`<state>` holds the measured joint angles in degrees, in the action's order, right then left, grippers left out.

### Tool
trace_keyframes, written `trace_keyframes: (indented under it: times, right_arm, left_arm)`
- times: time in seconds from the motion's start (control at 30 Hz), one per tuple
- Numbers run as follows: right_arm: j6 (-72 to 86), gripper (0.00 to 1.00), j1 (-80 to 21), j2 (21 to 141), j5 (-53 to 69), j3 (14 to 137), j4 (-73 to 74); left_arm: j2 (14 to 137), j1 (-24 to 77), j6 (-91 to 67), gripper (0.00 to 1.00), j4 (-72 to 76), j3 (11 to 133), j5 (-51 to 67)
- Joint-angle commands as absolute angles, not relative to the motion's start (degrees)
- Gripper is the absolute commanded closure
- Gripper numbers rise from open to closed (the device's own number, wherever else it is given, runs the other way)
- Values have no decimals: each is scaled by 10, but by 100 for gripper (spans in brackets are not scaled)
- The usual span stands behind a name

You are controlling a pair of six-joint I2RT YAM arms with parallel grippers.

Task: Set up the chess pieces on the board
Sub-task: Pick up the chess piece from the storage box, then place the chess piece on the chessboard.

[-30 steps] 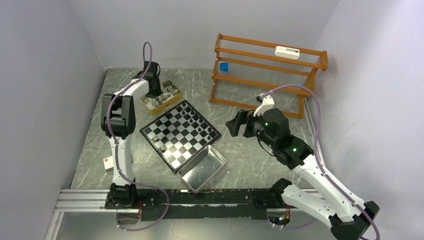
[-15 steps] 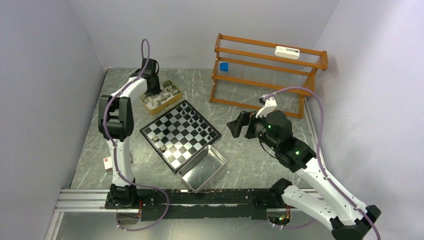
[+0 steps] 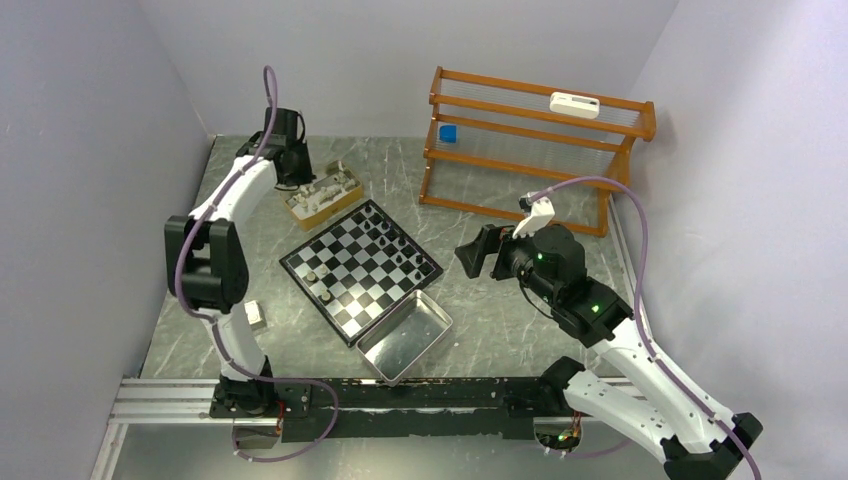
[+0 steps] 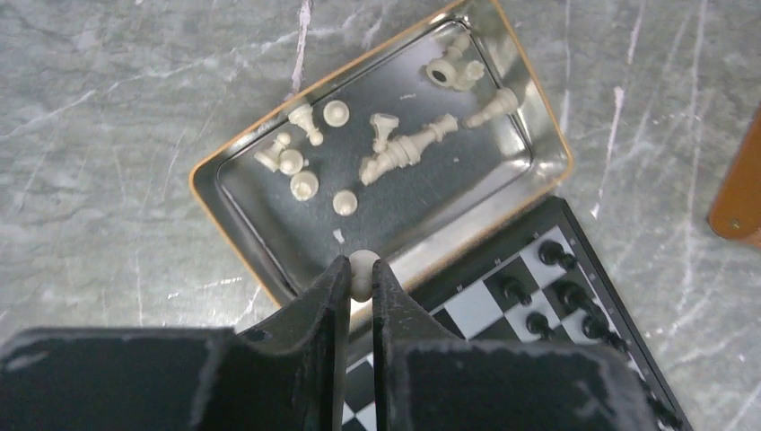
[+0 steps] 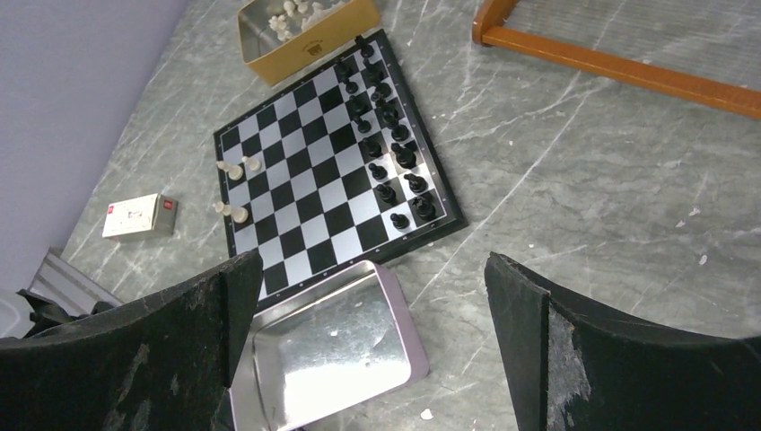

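A grey marbled table (image 3: 520, 320) stands in a corner of pale lilac walls. Mid-table lies the small black-and-white chessboard (image 3: 361, 270), flat and turned like a diamond, with one corner toward the far wall and one toward the arms. Black pieces (image 5: 386, 117) stand upright in two rows along its far-right edge. Three cream pieces (image 5: 235, 189) stand near its left corner.

Just beside the board's far-left edge sits a gold-coloured box (image 3: 322, 195), its long side parallel to that edge. More loose cream pieces (image 4: 386, 144) lie scattered inside, most on their sides. The longest one (image 4: 408, 148) lies slantwise across the floor of the box.

The left gripper (image 4: 360, 274) hangs over the box's near rim, its fingers pressed onto one cream piece (image 4: 363, 268). Only that piece's rounded top shows, so its direction cannot be told.

The right gripper (image 5: 372, 262) hovers right of the board, fingers spread wide and holding nothing. A shiny metal tray (image 3: 405, 335) lies against the board's near-right edge. A wooden rack (image 3: 530, 150) stands at the back.
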<state>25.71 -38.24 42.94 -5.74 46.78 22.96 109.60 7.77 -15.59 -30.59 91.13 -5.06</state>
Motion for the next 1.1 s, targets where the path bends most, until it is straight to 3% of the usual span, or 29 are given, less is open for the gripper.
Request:
trace_keyframes:
  times: [0.0,0.43,1.07]
  right_arm:
    - [259,0,-384,423,-56,462,217]
    - [253,0,-385,419,-47,454,213]
    - [253,0,-384,421,-47,453,212]
  left_arm:
    - [1030,80,-150,84,-347,881,-25]
    - [871,84,-157,82,-381,709,5]
    - [890,95,-171,84,-335,608,22]
